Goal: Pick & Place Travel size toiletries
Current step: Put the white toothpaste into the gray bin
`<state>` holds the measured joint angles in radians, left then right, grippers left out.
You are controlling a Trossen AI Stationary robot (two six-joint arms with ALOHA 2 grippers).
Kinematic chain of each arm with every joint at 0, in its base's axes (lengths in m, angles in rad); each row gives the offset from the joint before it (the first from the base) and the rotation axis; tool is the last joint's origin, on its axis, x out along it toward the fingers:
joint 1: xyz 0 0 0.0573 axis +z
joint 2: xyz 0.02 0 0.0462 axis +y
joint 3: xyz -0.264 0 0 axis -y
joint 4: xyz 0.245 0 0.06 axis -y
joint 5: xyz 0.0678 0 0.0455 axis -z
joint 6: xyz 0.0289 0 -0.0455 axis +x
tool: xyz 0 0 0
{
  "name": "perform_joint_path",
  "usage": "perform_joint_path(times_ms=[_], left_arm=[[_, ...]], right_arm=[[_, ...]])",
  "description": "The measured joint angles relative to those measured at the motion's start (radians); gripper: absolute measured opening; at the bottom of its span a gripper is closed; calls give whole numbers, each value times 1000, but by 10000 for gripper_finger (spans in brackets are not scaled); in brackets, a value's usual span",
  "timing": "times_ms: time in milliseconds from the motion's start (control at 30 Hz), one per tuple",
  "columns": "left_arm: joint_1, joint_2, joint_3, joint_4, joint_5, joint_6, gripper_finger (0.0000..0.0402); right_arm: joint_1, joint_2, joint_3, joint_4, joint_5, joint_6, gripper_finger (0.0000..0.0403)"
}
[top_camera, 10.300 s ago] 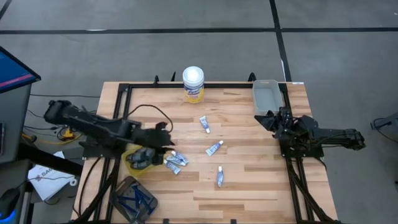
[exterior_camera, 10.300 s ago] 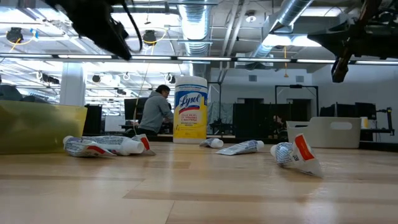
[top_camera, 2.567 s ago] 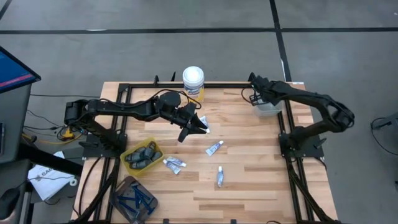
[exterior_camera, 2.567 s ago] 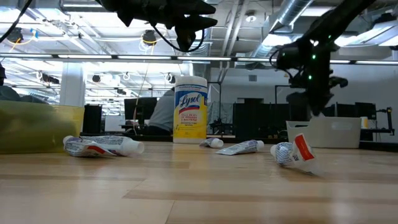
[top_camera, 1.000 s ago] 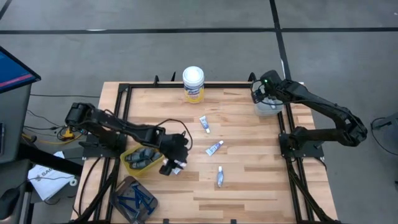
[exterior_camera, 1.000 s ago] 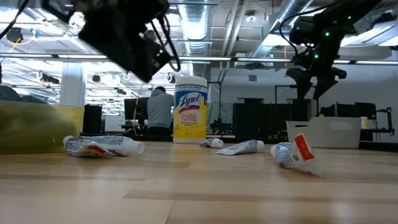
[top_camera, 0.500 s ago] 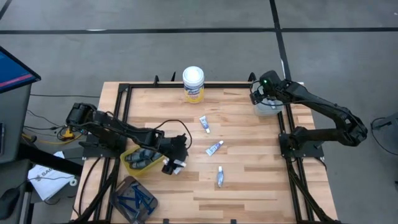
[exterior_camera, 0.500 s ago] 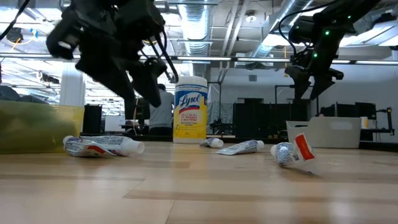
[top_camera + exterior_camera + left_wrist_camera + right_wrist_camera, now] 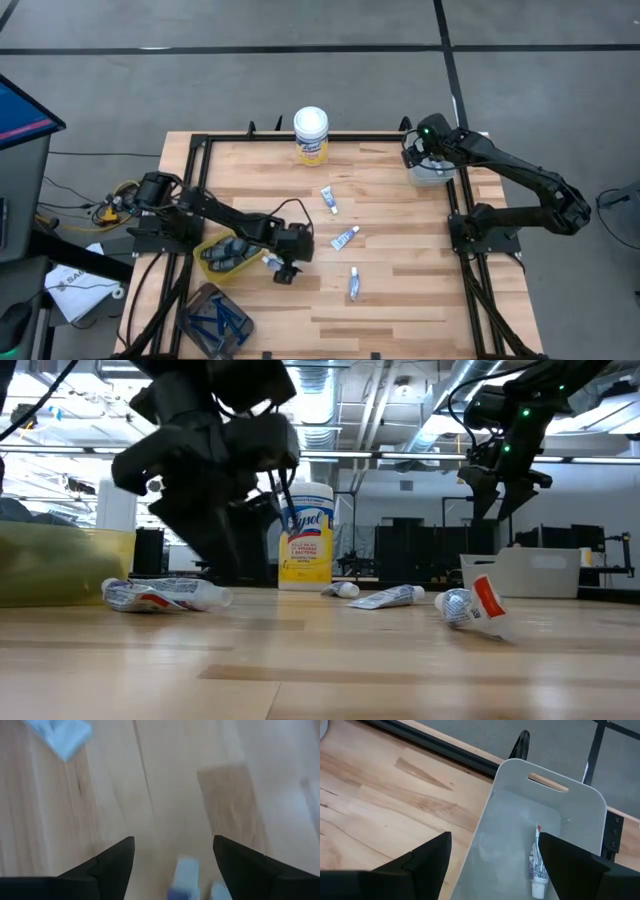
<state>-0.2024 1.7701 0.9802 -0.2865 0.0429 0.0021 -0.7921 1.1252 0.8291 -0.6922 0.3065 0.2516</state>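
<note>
Here's the wooden bench (image 9: 400, 300), black frame around it, both arms over it. The left arm (image 9: 215, 212) stretches in low from its own side toward the middle, and the left gripper (image 9: 287, 262) hangs just above the boards near the yellow bin (image 9: 208, 247). From its wrist, the jaws are spread, with the ends of two small tubes blurred between them and another pale one (image 9: 59, 737) farther off. The low view shows that arm as a big dark mass in front of the tall white canister (image 9: 306, 535).

Over on the other side, the right arm (image 9: 520, 175) reaches to the far corner, and the right gripper (image 9: 422, 147) hovers over the grey bin (image 9: 547, 827). Jaws wide apart, holding nothing. Inside that bin lies one white tube with red print (image 9: 538, 872), flat against the near wall.

At the left edge, the yellow bin holds a heap of dark grey sticks (image 9: 228, 251). Below it, on the bench, sits a dark tray of thin blue sticks (image 9: 215, 320).

Now the loose toiletries. Three small white tubes lie well apart on open wood: one toward the canister (image 9: 329, 200), one in the middle (image 9: 344, 238), one nearer the front (image 9: 353, 284). Two more tubes lie just beside the left gripper, partly hidden by it.
</note>
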Motion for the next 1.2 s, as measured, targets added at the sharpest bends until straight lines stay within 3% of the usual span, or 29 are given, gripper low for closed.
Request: perform_joint_path(times_ms=[200, 533, 967, 1200], left_arm=[[-15, 5, 1, -111, 1, 0, 265], [-27, 13, 2, -83, -41, -7, 257], [-20, 41, 3, -65, -23, -9, 242], [-19, 37, 2, -47, -38, -8, 172]], right_arm=[[0, 0, 0, -2, -18, 0, 291], [0, 0, 0, 4, -19, -16, 291], [0, 0, 0, 5, -19, -24, 291], [0, 0, 0, 5, -18, -24, 291]])
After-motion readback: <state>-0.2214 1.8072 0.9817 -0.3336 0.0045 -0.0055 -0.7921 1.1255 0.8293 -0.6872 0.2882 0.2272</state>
